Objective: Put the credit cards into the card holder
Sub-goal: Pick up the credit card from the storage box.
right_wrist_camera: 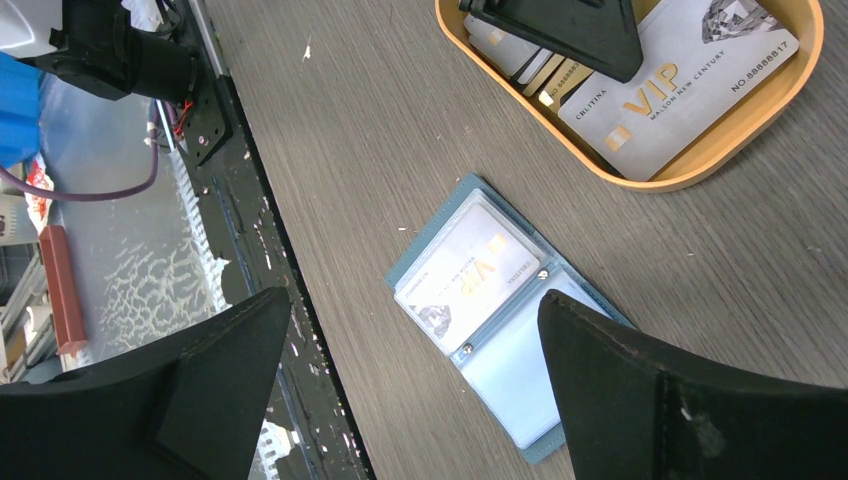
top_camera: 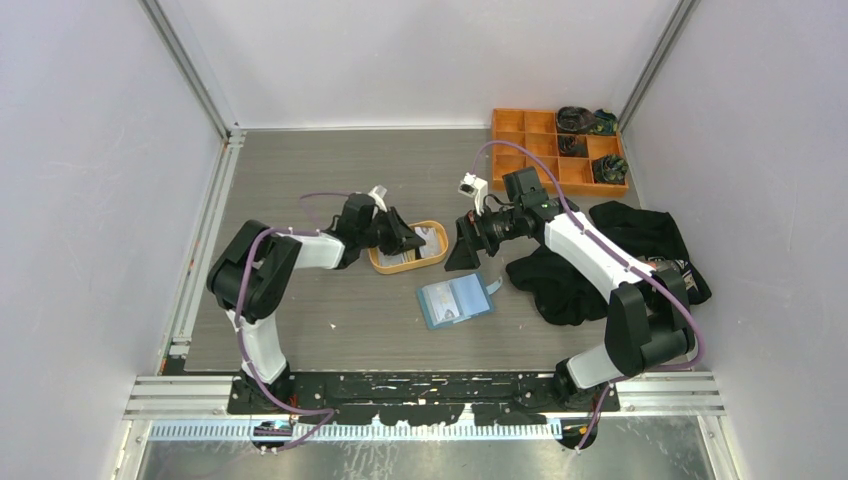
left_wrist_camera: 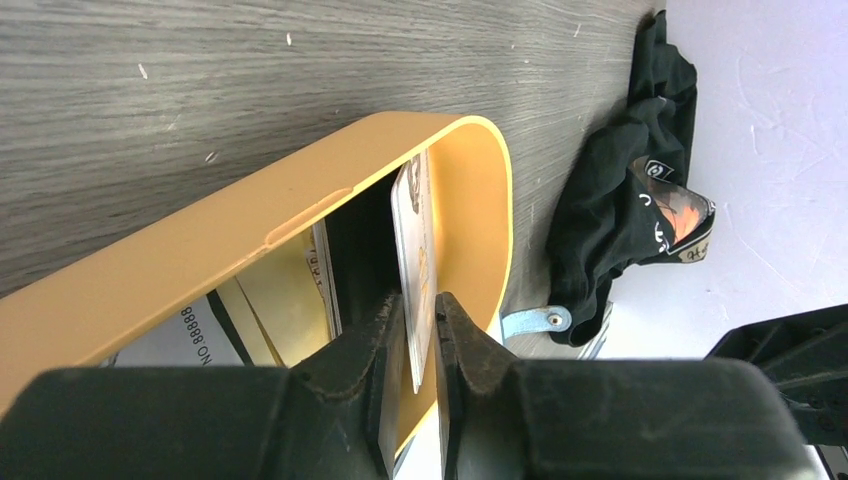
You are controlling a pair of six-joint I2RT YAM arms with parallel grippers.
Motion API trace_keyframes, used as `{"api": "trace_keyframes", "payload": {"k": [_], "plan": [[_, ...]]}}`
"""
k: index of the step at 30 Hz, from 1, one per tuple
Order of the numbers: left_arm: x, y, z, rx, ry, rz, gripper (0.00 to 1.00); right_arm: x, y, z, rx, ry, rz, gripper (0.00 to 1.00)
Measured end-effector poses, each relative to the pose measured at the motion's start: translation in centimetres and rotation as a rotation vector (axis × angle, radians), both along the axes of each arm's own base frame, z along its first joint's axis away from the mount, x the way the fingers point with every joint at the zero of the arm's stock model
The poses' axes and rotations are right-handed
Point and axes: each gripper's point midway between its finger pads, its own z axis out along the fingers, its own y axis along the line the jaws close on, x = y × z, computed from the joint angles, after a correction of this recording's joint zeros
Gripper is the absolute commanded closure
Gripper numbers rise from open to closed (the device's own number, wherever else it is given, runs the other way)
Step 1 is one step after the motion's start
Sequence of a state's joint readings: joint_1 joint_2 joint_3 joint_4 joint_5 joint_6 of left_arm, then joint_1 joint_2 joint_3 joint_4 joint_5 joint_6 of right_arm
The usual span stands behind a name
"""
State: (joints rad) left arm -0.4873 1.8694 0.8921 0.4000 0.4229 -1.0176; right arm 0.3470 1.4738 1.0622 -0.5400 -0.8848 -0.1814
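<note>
- Grey wood-grain tabletop (top_camera: 330, 320): an orange oval plastic tray (right_wrist_camera: 700, 170) sits near its centre, holding loose silver-grey credit cards (right_wrist_camera: 680, 90).
- A blue fold-over card holder (right_wrist_camera: 500, 320) lies open toward the near edge, with one card in a clear pocket.
- The right pincer (top_camera: 462, 248) hangs above it, spread wide and empty.
- The left pincer (left_wrist_camera: 420, 310) pinches a white credit card (left_wrist_camera: 412, 230) on edge inside the tray. Lifting it straight up, clear of the rim, looks safest.

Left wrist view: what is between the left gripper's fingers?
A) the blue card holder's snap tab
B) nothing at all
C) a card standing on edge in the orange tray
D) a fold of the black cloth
C: a credit card stands on edge between the fingers of the left gripper, inside the orange tray.
</note>
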Motion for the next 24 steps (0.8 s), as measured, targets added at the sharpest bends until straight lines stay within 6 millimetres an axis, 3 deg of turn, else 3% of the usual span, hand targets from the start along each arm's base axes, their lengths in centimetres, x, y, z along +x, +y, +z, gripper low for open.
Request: {"api": "trace_keyframes", "payload": {"k": [10, 16, 24], "plan": [[0.3, -0.2, 0.7, -0.033, -0.009, 0.003, 0.79, 0.0, 0.0, 0.0, 0.000, 0.000, 0.000, 0.01], [0.4, -0.8, -0.5, -0.022, 0.012, -0.005, 0.75, 0.0, 0.0, 0.0, 0.000, 0.000, 0.000, 0.01], [1.1, -2.4, -0.8, -0.029, 0.010, -0.023, 0.80, 0.0, 0.0, 0.0, 0.000, 0.000, 0.000, 0.01]]}}
